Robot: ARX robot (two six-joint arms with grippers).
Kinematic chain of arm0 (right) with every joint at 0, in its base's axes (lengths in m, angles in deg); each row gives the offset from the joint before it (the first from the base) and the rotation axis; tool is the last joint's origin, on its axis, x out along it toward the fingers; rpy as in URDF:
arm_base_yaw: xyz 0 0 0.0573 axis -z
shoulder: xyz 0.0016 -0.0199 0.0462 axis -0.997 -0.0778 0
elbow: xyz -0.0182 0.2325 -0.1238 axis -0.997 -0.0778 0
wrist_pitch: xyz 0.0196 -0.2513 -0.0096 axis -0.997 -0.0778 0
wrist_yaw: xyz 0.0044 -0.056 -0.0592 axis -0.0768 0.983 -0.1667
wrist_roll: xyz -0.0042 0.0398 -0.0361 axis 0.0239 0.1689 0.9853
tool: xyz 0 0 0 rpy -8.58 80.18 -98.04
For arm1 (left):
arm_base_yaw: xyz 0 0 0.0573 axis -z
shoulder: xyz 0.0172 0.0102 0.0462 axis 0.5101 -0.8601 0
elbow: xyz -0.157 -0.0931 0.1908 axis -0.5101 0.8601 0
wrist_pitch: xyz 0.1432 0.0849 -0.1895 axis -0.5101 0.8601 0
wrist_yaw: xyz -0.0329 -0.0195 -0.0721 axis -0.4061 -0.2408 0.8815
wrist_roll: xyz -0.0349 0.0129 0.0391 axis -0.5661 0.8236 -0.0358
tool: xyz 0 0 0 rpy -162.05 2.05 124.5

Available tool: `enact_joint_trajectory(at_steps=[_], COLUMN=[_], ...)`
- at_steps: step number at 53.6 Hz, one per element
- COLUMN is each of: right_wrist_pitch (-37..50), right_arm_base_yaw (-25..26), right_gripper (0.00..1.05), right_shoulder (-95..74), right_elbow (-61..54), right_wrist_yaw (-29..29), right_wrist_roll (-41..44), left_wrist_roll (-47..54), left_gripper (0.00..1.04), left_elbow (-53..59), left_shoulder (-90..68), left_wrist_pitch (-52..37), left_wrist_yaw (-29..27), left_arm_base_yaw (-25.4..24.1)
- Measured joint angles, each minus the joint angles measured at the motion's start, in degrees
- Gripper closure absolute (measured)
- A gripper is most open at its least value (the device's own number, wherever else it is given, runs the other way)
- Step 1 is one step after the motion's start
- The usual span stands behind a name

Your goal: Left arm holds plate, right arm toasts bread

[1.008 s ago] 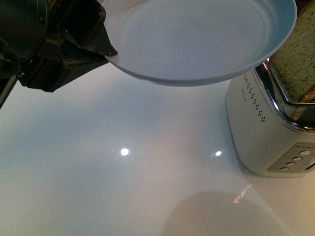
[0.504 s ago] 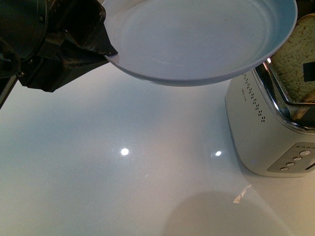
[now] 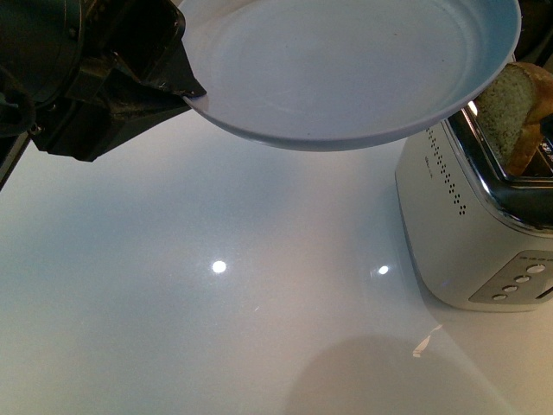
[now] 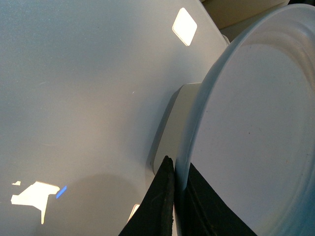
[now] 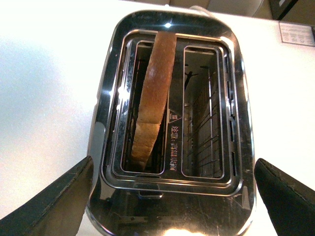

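Your black, wedge-jawed left gripper (image 3: pixel 192 93) is clamped on the left rim of the round, pale blue-grey glossy plate (image 3: pixel 346 69), clear above the white table (image 3: pixel 173 303). At right, the light-brown wholemeal bread slice (image 5: pixel 155 93) leans in one slot of the silver toaster (image 3: pixel 458 251). Your right gripper (image 5: pixel 173 162) hangs above it, jaws wide apart.

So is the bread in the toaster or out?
In, partly: the bread stands tilted in one slot of the toaster, its top sticking out.
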State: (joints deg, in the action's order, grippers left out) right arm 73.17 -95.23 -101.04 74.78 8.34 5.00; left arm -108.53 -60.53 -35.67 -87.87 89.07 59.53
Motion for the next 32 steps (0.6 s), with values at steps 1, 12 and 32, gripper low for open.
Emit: enact_joint_trajectory(at_steps=[1, 12, 32], right_wrist_pitch=[-0.15, -3.69, 34.64], right_arm_base_yaw=[0.11, 1.86, 4.87], right_gripper=[0.08, 0.09, 0.58], right_shoulder=[0.66, 13.88, 21.05], right_elbow=[-0.24, -5.77, -22.01], right_wrist_yaw=[-0.02, 0.04, -5.79], right_wrist_roll=[-0.13, -2.38, -1.68], left_wrist_roll=[0.00, 0.00, 0.00], left_gripper=[1.02, 1.02, 1.02], left_elbow=[0.00, 0.00, 0.00], left_shoulder=[0.00, 0.00, 0.15], left_wrist_pitch=[0.00, 0.00, 0.00], left_wrist_yaw=[-0.02, -0.02, 0.04], left_arm_base_yaw=[0.00, 0.00, 0.02])
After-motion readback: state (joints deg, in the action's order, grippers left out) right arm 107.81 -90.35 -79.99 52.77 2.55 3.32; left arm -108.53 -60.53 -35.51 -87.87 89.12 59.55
